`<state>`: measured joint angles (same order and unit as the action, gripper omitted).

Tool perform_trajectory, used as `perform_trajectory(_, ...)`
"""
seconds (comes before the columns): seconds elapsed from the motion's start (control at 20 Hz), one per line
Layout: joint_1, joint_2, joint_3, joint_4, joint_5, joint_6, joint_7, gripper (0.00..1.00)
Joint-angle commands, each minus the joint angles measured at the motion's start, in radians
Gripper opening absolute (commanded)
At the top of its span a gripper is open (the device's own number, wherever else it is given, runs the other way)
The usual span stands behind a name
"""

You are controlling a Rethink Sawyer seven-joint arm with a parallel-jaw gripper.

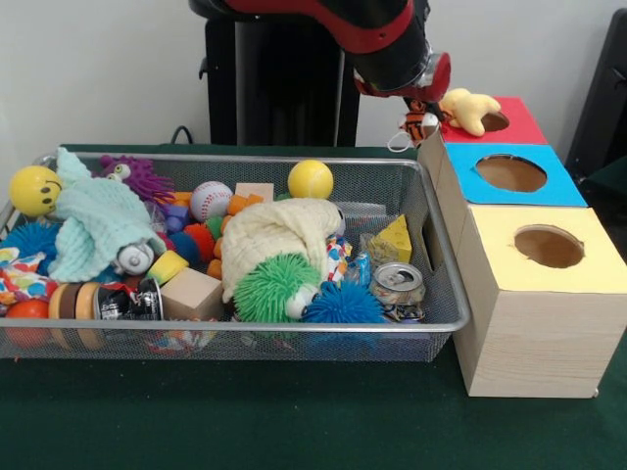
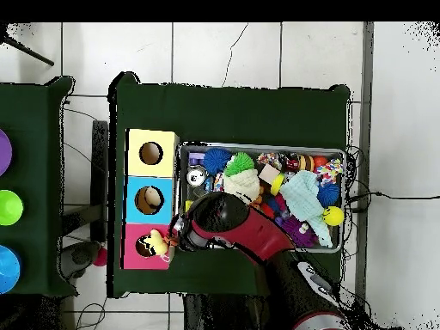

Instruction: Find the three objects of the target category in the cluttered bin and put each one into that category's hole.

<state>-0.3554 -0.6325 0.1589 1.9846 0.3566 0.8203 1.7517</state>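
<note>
Pincer [image 1: 423, 116]: hangs from the red and black arm [image 1: 372, 29] at the corner of the red-topped box [image 1: 514, 125], pinching the tiger toy; fingers mostly hidden behind it.
Tiger toy [image 1: 418, 125]: orange with black stripes, caught in the pincer, dangling at the box's near corner, just short of the hole.
Duck toy [image 1: 468, 108]: yellow, just beside the pincer on the box side, lying on the red top at the rim of the hole.
Hole [image 1: 495, 121]: round cutout in the red top, just past the duck from the pincer; partly covered by the duck in the overhead view.
Blue-topped box [image 1: 511, 174]: next in the row, touching the red one, farther from the pincer.
Yellow-topped box [image 1: 549, 247]: last in the row, farthest from the pincer.
Basket [image 1: 446, 284]: silver wire mesh, beside the boxes, below and to the other side of the pincer; packed with clutter.
Clutter in basket: green spiky ball [image 1: 272, 287], blue spiky ball [image 1: 341, 304], crushed can [image 1: 398, 284], cream cloth [image 1: 279, 230], mint cloth [image 1: 98, 223], all well apart from the pincer.
Table [image 1: 294, 421]: dark green cover under basket and boxes.
</note>
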Motion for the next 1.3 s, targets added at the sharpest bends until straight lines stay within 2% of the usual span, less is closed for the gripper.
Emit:
perform_trajectory(0.05, -0.031, 0.002, 0.05, 0.014, -0.036, 0.078, 0.041, 0.0)
perform_trajectory(0.2, -0.029, -0.024, 0.044, 0.018, -0.037, 0.079, 0.059, 0.0)
perform_trajectory(0.55, -0.007, -0.163, 0.012, 0.026, -0.02, 0.196, 0.146, 0.0)
perform_trajectory(0.7, 0.0, -0.182, 0.008, 0.023, -0.013, 0.22, 0.162, 0.0)
perform_trajectory(0.9, 0.008, -0.161, 0.009, -0.008, -0.013, 0.232, 0.176, 0.0)
perform_trajectory(1.3, 0.003, -0.036, 0.045, -0.001, 0.034, 0.05, 0.12, 0.0)
